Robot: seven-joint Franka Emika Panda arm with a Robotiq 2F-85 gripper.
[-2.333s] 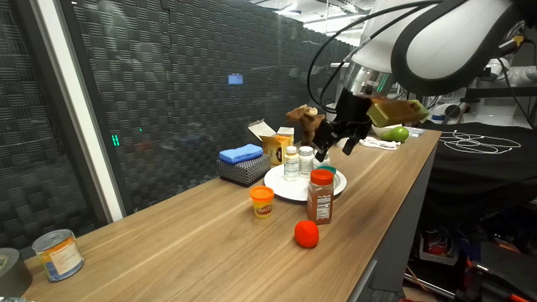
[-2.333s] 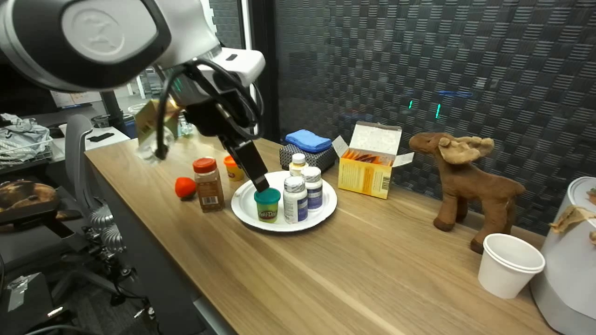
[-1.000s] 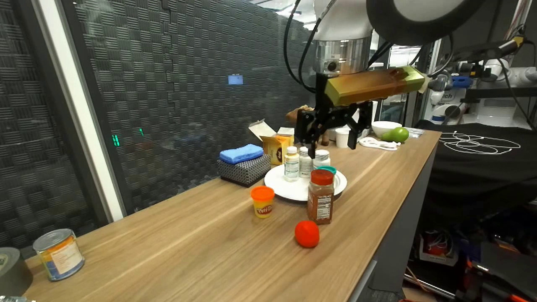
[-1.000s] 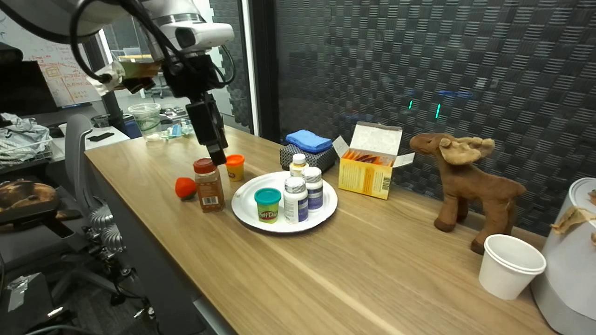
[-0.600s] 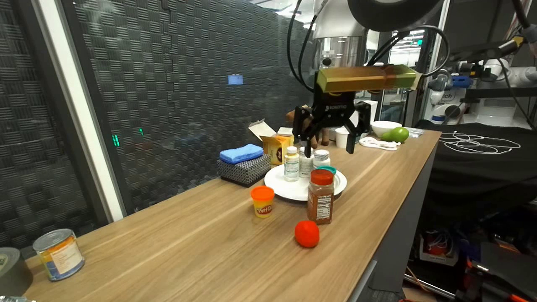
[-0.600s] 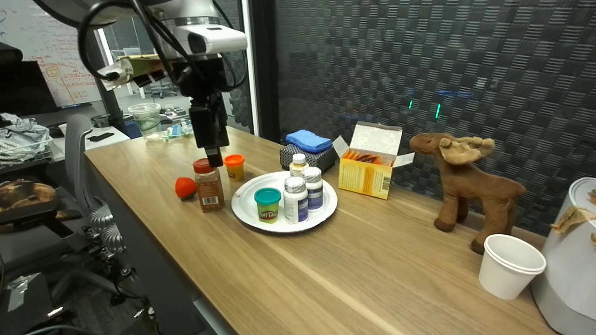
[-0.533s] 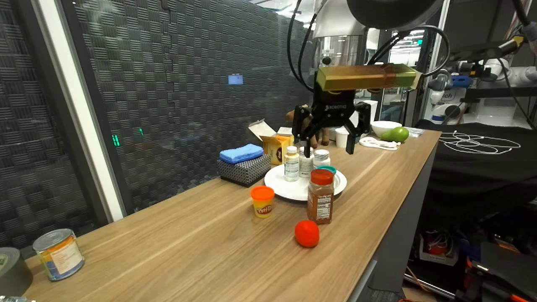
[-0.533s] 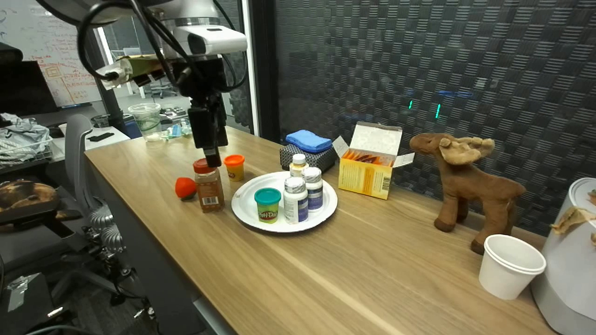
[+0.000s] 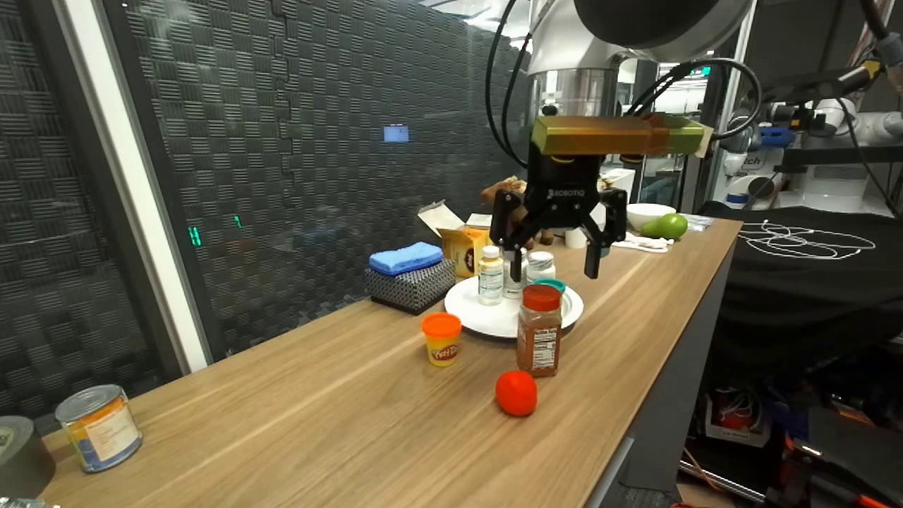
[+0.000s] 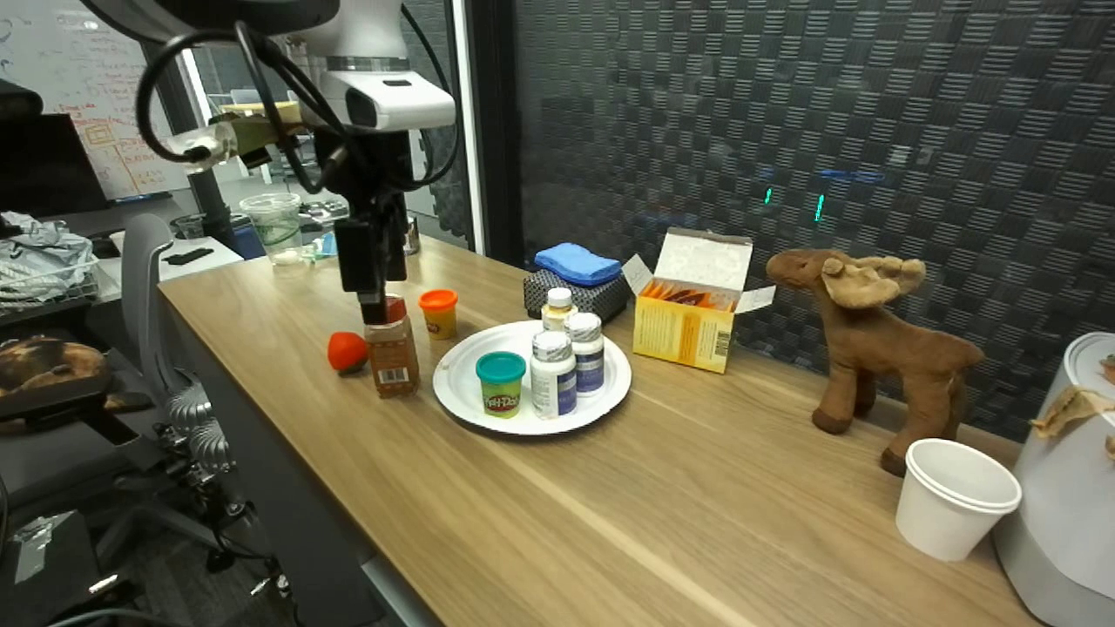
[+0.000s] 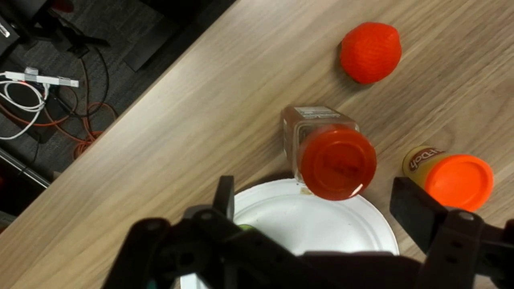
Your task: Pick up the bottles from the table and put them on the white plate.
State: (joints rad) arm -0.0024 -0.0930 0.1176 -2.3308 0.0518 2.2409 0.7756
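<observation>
My gripper (image 9: 554,269) is open and empty, pointing down above the red-capped brown bottle (image 9: 540,342). In the wrist view the brown bottle's red lid (image 11: 339,162) is between and ahead of the fingertips (image 11: 225,192). In an exterior view the gripper (image 10: 375,313) overlaps that lid. The bottle stands upright on the table beside the white plate (image 10: 462,379). The plate holds several bottles: two white ones (image 10: 551,383) (image 10: 589,359), a yellowish white-capped one (image 10: 558,312) and the teal-capped one (image 10: 501,387). The short orange-lidded one (image 9: 441,340) stands on the table, near the right finger in the wrist view (image 11: 457,182).
A red round object (image 9: 516,393) lies beside the brown bottle. A patterned box (image 9: 411,286) with a blue cloth, an open yellow box (image 10: 684,324) and a plush moose (image 10: 880,340) stand along the wall. A tin (image 9: 99,430) stands farther along the table.
The gripper has moved from over the teal-capped bottle on the plate to above the brown bottle. It has turned upright and, in the last half second, lowered slightly. The bottles have not moved.
</observation>
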